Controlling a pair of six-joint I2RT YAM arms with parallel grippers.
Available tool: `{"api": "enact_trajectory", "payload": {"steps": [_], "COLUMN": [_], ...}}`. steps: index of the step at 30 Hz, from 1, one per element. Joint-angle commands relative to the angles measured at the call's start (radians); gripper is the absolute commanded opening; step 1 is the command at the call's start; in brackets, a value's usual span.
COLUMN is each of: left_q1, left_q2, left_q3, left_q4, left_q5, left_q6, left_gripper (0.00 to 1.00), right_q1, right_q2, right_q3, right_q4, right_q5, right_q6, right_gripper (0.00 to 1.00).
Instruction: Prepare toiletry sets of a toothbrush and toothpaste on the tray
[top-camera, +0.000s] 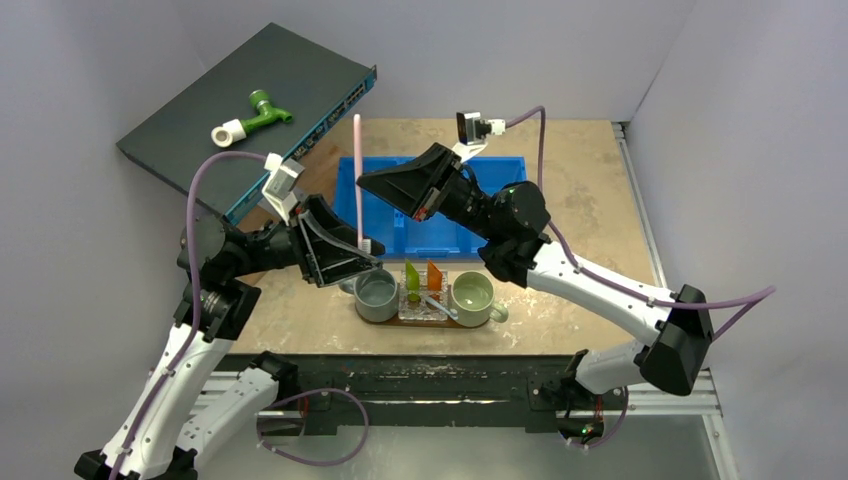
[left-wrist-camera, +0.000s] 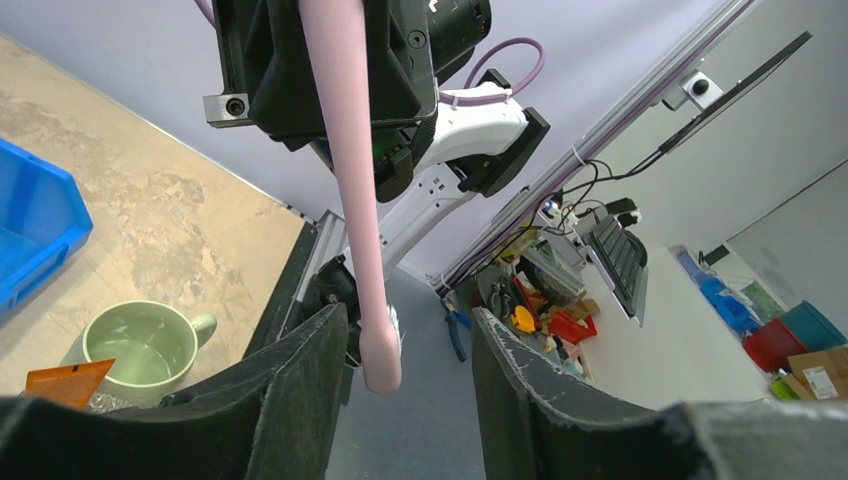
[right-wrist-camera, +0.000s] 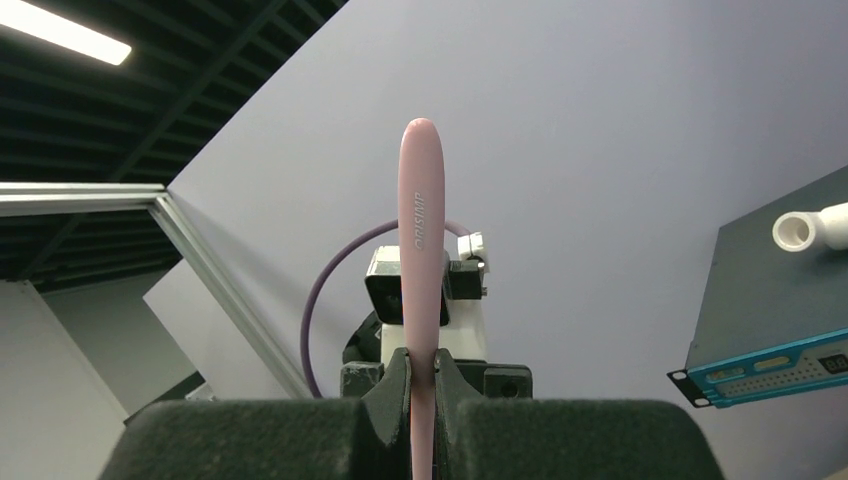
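Tray (top-camera: 425, 321): it lies at the near edge of the counter (top-camera: 590, 200), with a grey mug (top-camera: 377, 293) at its left end and a pale green mug (top-camera: 473, 295) at its right.
Between the mugs: we see the lime-green tube (top-camera: 411, 277) and the orange tube (top-camera: 434, 275) standing side by side, and the pale toothbrush (top-camera: 437, 305) lying just in front of them.
Left hand (left-wrist-camera: 408, 330): half-wide, its fingers flank the brush head without touching it.
Pink toothbrush (top-camera: 358, 180): upright in the air above the grey mug, head down.
Right hand (right-wrist-camera: 421, 365): clamped tight on the pink handle.
Blue bin (top-camera: 400, 232): behind the tray.
Network switch (top-camera: 300, 80): far left, with a pipe fitting (top-camera: 252, 115) on it.
Done, we judge: both tubes and one brush are on the tray.
Left, we judge: hand the pink brush over, then set it on the tray.
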Motion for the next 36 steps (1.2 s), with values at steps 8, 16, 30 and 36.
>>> {"api": "enact_trajectory", "payload": {"steps": [8,16,30,36], "left_q1": [-0.005,-0.005,-0.005,-0.005], "left_q2": [-0.013,-0.016,0.0,0.011], "left_q3": [0.023,0.029,0.047,0.083], "left_q4": [0.049,0.03,-0.08,-0.254], "left_q5": [0.021,0.015,0.057,0.115], "left_q6": [-0.009,-0.008,0.061,0.202], "left_gripper": [0.32,0.0,0.0,0.0], "right_q1": [0.032,0.041,0.041,0.04], "right_q2": [-0.029,-0.047,-0.193,-0.224], "right_q3": [0.039,0.026,0.061,0.21], "right_q4": [0.044,0.03,-0.327,-0.71], "right_q5": [-0.029,-0.028,0.003,0.06], "right_q6": [-0.068,-0.095,-0.33,-0.562], "right_gripper": [0.0,0.0,0.58,0.64]}}
